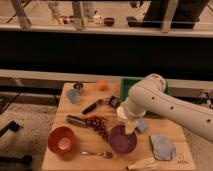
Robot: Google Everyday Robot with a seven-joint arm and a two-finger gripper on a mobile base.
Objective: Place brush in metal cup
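Near the middle of the wooden table, the brush lies flat and slanted, its handle running from lower left to upper right. The gripper hangs off to the brush's right and a little nearer the front edge, above the far right rim of the purple bowl, clearly apart from the brush and not touching it. Its fingers stand wide, with nothing between them. The white arm bends down to it from the right side, crossing in front of the green tray. The metal cup stands upright at the back left of the table, just behind the pale blue cup and left of the orange ball, well apart from the gripper. A dark tool with red parts lies just in front of the brush.
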